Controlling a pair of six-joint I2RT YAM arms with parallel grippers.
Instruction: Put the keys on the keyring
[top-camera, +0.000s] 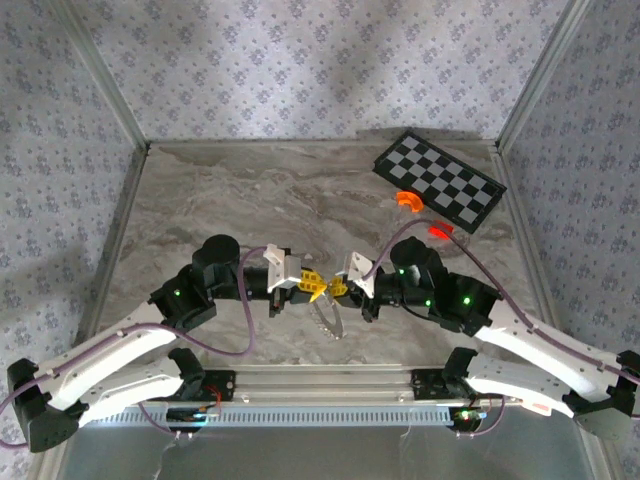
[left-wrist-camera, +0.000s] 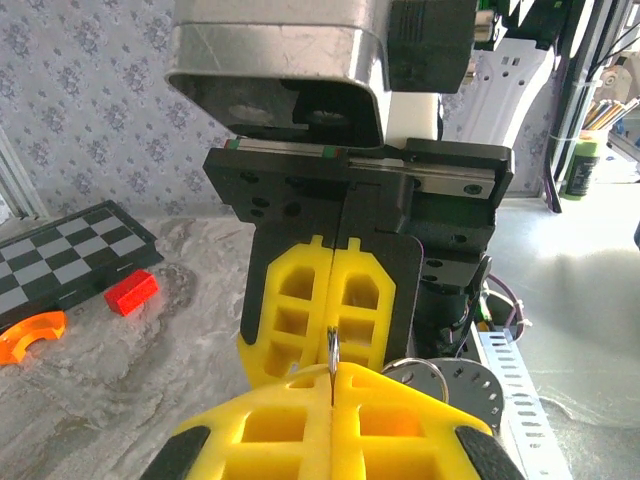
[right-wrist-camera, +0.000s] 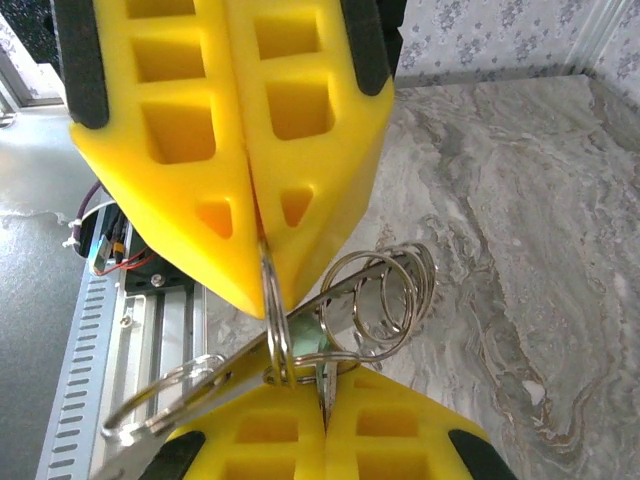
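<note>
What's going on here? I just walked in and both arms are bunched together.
The two arms are working on the keyring together above the table. The left gripper and right gripper meet tip to tip, both shut, each pinching a loop of its silvery wire, with the rest dangling below. How far the threading has got cannot be told.

We've got a grey marble-pattern table (top-camera: 250, 200). Far right corner: flat black-and-white checkered board (top-camera: 440, 182). Just beside its near edge are an orange curved plastic piece (top-camera: 408, 201) and a small red block (top-camera: 441, 231), both on the table.
</note>
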